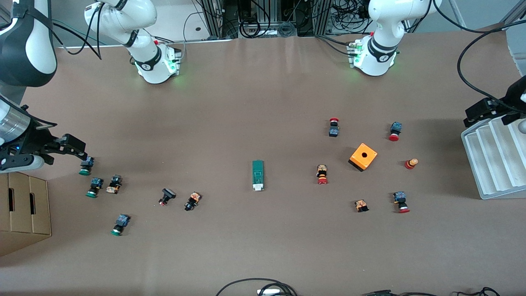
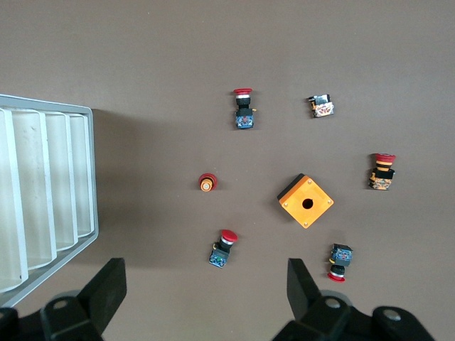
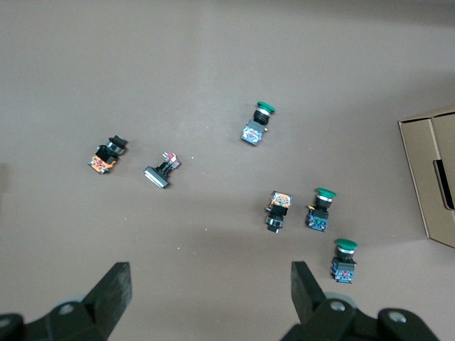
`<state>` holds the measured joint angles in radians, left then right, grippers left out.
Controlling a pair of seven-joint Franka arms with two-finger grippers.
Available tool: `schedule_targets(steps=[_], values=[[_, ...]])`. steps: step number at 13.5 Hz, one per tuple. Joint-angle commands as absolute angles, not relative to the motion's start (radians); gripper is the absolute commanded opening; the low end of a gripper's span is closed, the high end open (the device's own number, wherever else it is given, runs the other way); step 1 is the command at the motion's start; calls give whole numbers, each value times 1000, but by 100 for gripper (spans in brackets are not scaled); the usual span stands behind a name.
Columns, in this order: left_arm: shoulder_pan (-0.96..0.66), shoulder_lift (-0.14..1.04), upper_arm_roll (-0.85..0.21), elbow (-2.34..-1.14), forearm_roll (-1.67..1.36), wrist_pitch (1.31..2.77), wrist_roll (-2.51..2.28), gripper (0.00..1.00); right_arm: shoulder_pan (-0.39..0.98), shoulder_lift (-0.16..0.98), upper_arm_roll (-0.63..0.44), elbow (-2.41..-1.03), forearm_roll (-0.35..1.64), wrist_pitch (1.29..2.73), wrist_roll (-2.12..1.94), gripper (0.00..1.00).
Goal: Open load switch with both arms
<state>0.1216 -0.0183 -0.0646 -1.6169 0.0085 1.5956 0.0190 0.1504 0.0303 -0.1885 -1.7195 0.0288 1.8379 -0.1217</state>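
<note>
The load switch [image 1: 257, 175], a slim dark-green bar with a white block at the end nearer the front camera, lies flat near the middle of the table. It shows in neither wrist view. My right gripper [image 1: 78, 151] hangs open over the green push buttons at the right arm's end of the table. In the right wrist view the right gripper [image 3: 210, 288] has bare table between its fingers. My left gripper [image 1: 478, 114] hangs over the white tray's edge at the left arm's end. The left wrist view shows the left gripper [image 2: 206, 284] open and holding nothing.
Around the orange cube [image 1: 363, 156] [image 2: 306, 201] lie several red push buttons [image 1: 394, 131]. Green push buttons [image 1: 94, 187] [image 3: 320, 209] and other small parts lie toward the right arm's end. A white tray [image 1: 493, 164] [image 2: 91, 177] and a cardboard box [image 1: 22, 209] [image 3: 434, 177] stand at the table's two ends.
</note>
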Motion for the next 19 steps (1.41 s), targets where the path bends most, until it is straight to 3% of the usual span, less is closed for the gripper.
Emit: schedule_targets(steps=[1, 9, 14, 19], values=[[129, -21, -74, -1620, 20, 1605, 26, 100, 156, 41, -193, -1706, 17, 1850, -124, 100], [120, 28, -83, -1554, 41, 1595, 29, 100, 155, 43, -193, -1700, 17, 1855, -118, 100], [117, 110, -181, -1493, 41, 1603, 29, 100, 155, 43, -193, -1698, 17, 1858, -118, 100], [100, 169, -199, -1485, 26, 1608, 35, 100, 153, 43, -193, -1698, 17, 1855, -120, 100]])
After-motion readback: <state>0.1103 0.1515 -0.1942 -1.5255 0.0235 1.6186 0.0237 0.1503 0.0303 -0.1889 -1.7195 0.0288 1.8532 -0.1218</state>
